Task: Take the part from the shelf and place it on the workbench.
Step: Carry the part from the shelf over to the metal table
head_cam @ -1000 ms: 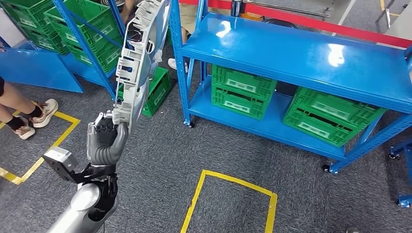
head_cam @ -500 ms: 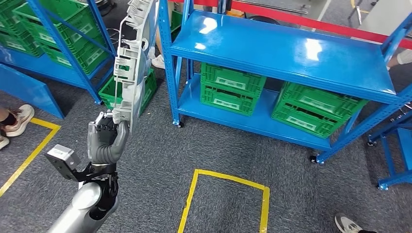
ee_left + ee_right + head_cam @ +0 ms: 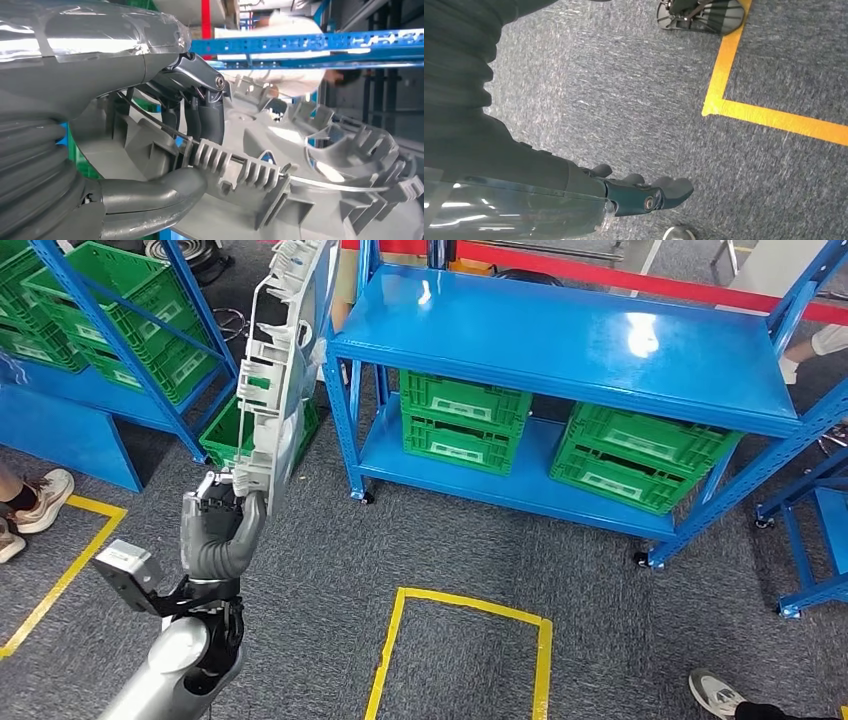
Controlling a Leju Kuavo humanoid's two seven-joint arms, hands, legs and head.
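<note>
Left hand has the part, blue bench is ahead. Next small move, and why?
Probably step closer to the workbench first. The left hand grips the grey part by its lower edge, upright, with open carpet between the robot and the bench. The bench top looks bare, so there is room to lay the part flat. The right hand hangs over the floor, holding nothing.

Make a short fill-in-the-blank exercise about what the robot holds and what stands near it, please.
1. The large grey ribbed plastic part is held upright by the robot's ____ hand.
2. The plastic crates on the lower board of the blue metal shelf are ____ in colour.
3. The rectangle of tape on the grey carpet floor is ____.
4. The right hand hangs above the floor and holds ____.

Missing words: left; green; yellow; nothing
</note>
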